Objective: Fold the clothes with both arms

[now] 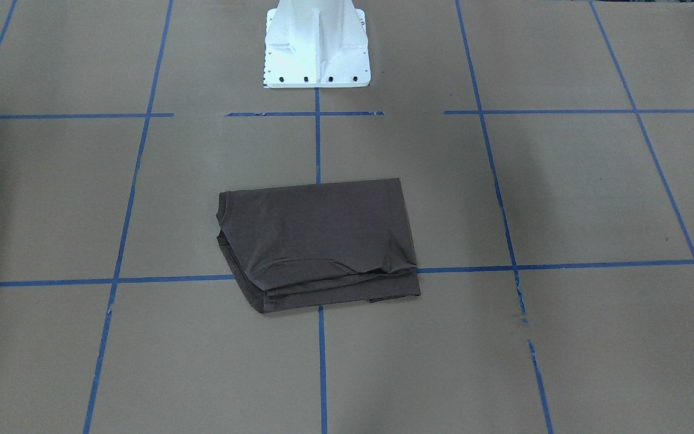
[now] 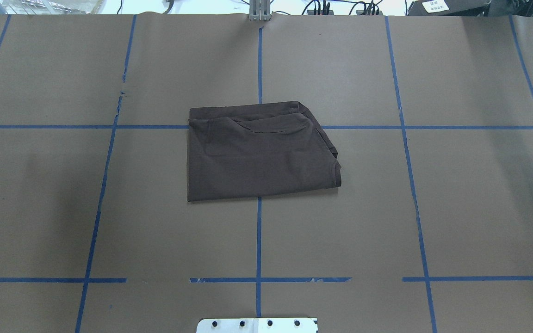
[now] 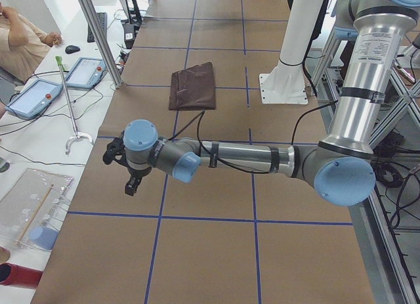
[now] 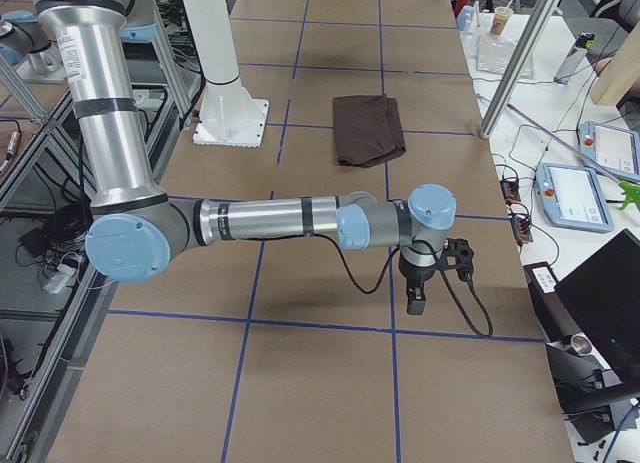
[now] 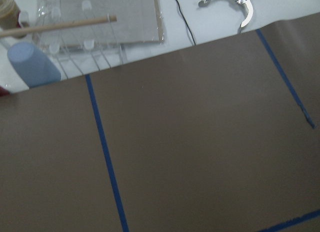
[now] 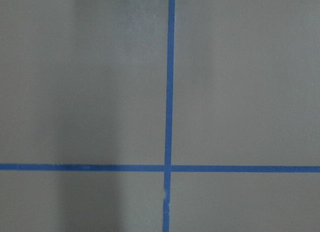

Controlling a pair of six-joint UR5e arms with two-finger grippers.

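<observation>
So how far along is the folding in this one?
Done: the T-shirt lies in the middle of the table as a compact, layered rectangle, collar at one edge. In hand: nothing. The left gripper and right gripper hang over bare surface, well clear of the shirt. Their fingers are wide open. Left: seemingly nothing, though the stacked edges sit slightly uneven.

The folded dark brown-grey cotton T-shirt [image 2: 257, 152] is lying mid-way along the brown paper-covered surface [image 2: 456, 208], in front of the white metal pedestal base [image 2: 257, 325]. The silver-tubed left arm [image 3: 249, 158] and silver-tubed right arm [image 4: 270, 221] are hanging over opposite ends, well apart from it.
</observation>
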